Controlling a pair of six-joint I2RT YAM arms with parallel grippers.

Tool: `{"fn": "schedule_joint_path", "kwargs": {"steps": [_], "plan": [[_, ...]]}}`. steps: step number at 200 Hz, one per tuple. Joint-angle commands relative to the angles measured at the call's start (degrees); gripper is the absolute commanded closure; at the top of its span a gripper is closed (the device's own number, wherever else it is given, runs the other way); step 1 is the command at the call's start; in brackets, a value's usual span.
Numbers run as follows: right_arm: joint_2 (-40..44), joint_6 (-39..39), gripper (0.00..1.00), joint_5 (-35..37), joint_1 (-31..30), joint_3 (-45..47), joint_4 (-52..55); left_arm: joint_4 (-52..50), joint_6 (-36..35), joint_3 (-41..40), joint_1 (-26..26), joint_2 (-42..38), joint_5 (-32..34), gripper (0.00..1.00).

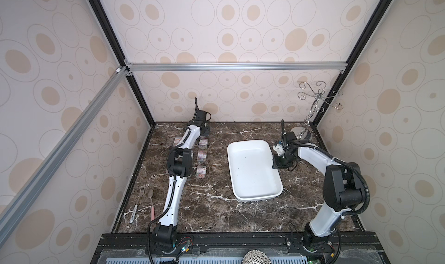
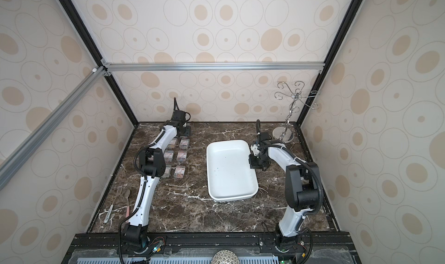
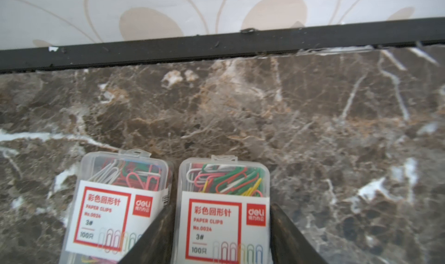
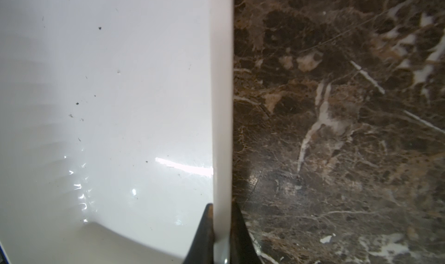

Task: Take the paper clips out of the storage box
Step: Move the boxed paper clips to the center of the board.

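The storage box [image 1: 252, 171] [image 2: 228, 171] is a white tray in the middle of the marble table, and its floor shows only dark specks. My right gripper [image 4: 222, 203] [image 1: 277, 164] is shut on its right rim [image 4: 222, 106]. Several paper clips boxes [image 1: 201, 156] [image 2: 181, 156] lie in rows on the table's left side, partly hidden under my left arm. At the far end of those rows, my left gripper [image 3: 221, 206] [image 1: 205, 130] is shut on one clear labelled box [image 3: 224, 217], one finger pressed against each side. A second box [image 3: 115, 202] lies right beside it.
A fork [image 1: 142, 193] and a spoon [image 1: 150, 197] lie at the front left. A chrome hook stand [image 1: 310, 111] rises at the back right corner. The back wall's black frame [image 3: 216, 46] is close to the left gripper.
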State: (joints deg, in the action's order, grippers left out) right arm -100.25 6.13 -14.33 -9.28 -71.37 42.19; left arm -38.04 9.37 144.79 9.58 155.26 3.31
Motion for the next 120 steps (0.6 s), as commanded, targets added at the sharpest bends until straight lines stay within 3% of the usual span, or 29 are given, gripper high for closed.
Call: {"fn": "schedule_joint_path", "kwargs": {"steps": [1, 65, 120], "plan": [[1.02, -0.42, 0.89, 0.36, 0.22, -0.24, 1.57, -1.78, -1.25, 2.43, -1.66, 1.18, 0.82, 0.4], [0.88, -0.42, 0.89, 0.52, 0.23, -0.2, 1.49, -1.04, 1.18, 2.25, -1.37, 0.95, -5.58, 0.42], [0.93, -0.45, 0.89, 0.4, 0.23, 0.01, 1.31, 0.58, 2.59, 2.16, -0.03, 1.19, -7.26, 0.42]]}}
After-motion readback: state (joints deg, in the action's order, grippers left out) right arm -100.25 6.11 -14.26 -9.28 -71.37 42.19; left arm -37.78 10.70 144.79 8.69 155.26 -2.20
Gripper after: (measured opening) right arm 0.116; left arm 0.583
